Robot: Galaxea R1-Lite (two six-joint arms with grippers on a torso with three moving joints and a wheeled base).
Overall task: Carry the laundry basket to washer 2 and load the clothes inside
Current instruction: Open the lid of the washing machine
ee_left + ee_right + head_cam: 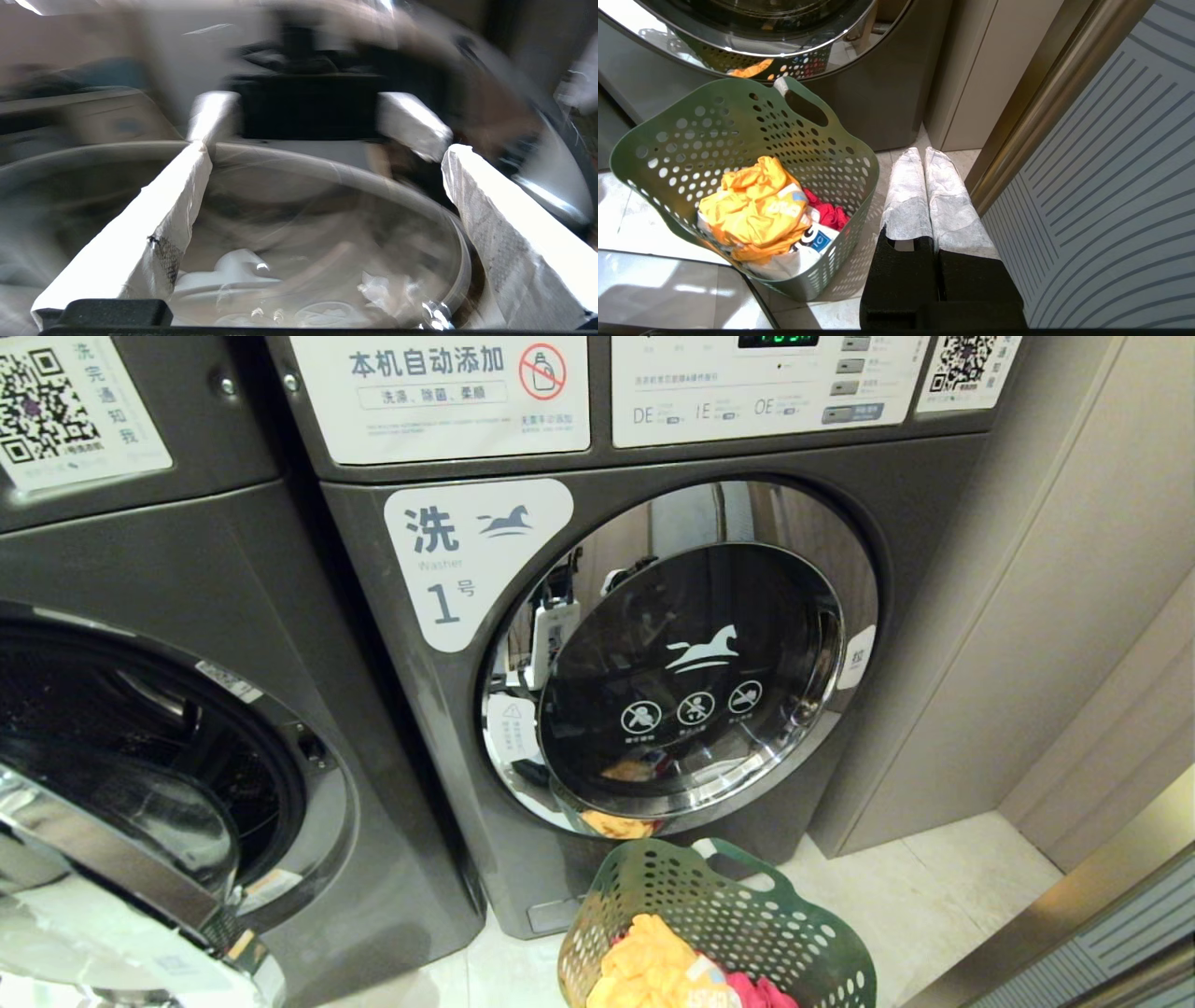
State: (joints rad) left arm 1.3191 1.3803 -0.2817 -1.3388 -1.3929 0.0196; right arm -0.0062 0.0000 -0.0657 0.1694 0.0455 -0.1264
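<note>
The green laundry basket [719, 933] is sitting at bottom centre before washer 1 [597, 644]; clothes [761, 214] risk misloading. The left tool [322, 224] is gaping empty, the right tool [924, 196] pinched shut.

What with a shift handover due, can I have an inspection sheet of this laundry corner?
Surface: pale tiled floor, glossy.
Job's things: laundry basket stands on the floor before the washer marked 1, whose door is shut. The clothes, yellow, white and red, lie in the basket. The open washer on the left shows no number.
Clutter: nothing seen.
Grippers: left gripper open, empty, facing a round glass door, view blurred. Right gripper shut, empty, beside the basket.
Cables: nothing seen.
Surroundings: beige panel and striped panel on the right.
</note>
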